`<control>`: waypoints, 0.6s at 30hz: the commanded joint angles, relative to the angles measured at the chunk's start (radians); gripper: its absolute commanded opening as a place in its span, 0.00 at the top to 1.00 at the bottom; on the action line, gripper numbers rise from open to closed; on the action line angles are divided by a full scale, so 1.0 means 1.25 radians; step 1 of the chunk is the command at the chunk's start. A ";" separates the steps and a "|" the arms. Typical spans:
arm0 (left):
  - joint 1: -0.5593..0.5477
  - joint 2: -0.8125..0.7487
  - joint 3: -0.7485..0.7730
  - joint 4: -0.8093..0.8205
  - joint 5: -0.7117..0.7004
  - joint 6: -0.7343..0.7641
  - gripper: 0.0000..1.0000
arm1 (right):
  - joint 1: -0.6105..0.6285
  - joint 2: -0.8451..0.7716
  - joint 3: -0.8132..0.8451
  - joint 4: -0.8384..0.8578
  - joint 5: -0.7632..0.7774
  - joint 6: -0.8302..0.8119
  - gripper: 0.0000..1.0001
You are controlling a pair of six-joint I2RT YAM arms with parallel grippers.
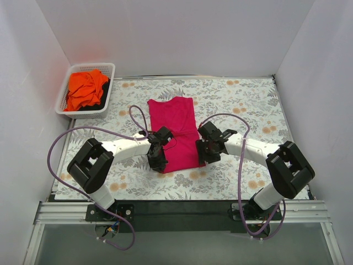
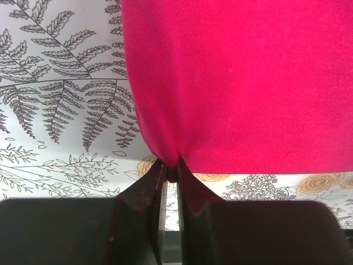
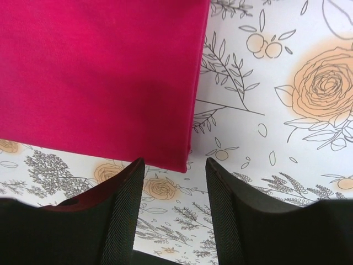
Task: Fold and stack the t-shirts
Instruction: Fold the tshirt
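The magenta-pink t-shirt [image 1: 177, 132] lies folded into a long strip at the middle of the table. My left gripper [image 1: 158, 164] is shut on its near left corner, and the left wrist view shows the cloth [image 2: 237, 83] pinched between the fingertips. My right gripper [image 1: 202, 157] is open and empty just off the shirt's near right corner [image 3: 99, 77]. The bright orange t-shirt [image 1: 86, 89] lies crumpled in the white basket [image 1: 108, 72] at the far left.
The floral tablecloth [image 1: 248, 110] covers the table. White walls close in the left, back and right sides. Purple cables loop from both arms over the table. A dark cloth lies under the orange shirt in the basket.
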 commanded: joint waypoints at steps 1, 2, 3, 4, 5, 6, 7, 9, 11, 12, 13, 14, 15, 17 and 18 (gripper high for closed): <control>-0.004 0.035 -0.043 0.034 -0.017 0.004 0.97 | 0.005 -0.002 0.040 0.015 0.019 0.009 0.54; -0.004 0.032 -0.044 0.034 -0.017 0.004 0.97 | 0.005 0.003 0.043 0.014 0.017 0.010 0.54; -0.004 0.032 -0.043 0.034 -0.017 0.004 0.97 | 0.005 0.011 0.045 0.015 0.014 0.011 0.55; -0.004 0.031 -0.044 0.034 -0.019 0.004 0.97 | 0.005 0.015 0.045 0.016 0.017 0.010 0.58; -0.004 0.030 -0.043 0.034 -0.019 0.004 0.97 | 0.006 0.028 0.045 0.015 0.017 0.013 0.58; -0.004 0.026 -0.043 0.034 -0.019 0.004 0.97 | 0.006 0.036 0.044 0.015 0.016 0.013 0.58; -0.004 0.025 -0.044 0.034 -0.019 0.004 0.98 | 0.007 0.043 0.042 0.013 0.012 0.014 0.59; -0.002 0.021 -0.044 0.034 -0.020 0.004 0.98 | 0.010 0.063 0.040 0.013 0.011 0.016 0.60; -0.004 0.016 -0.045 0.035 -0.017 0.004 0.98 | 0.016 0.080 0.046 0.002 0.016 0.019 0.60; -0.004 0.008 -0.048 0.037 -0.017 0.004 0.98 | 0.019 0.086 0.049 -0.006 0.018 0.018 0.60; -0.002 0.004 -0.049 0.040 -0.017 0.004 0.98 | 0.023 0.091 0.054 -0.014 0.024 0.019 0.60; -0.002 0.003 -0.050 0.040 -0.017 0.004 0.98 | 0.028 0.103 0.061 -0.034 0.029 0.019 0.60; -0.001 0.002 -0.050 0.042 -0.016 0.005 0.98 | 0.032 0.109 0.065 -0.043 0.033 0.022 0.60; 0.000 -0.001 -0.050 0.044 -0.013 0.007 0.98 | 0.044 0.129 0.071 -0.060 0.033 0.026 0.60; 0.000 -0.003 -0.051 0.045 -0.013 0.009 0.98 | 0.049 0.135 0.072 -0.074 0.033 0.027 0.60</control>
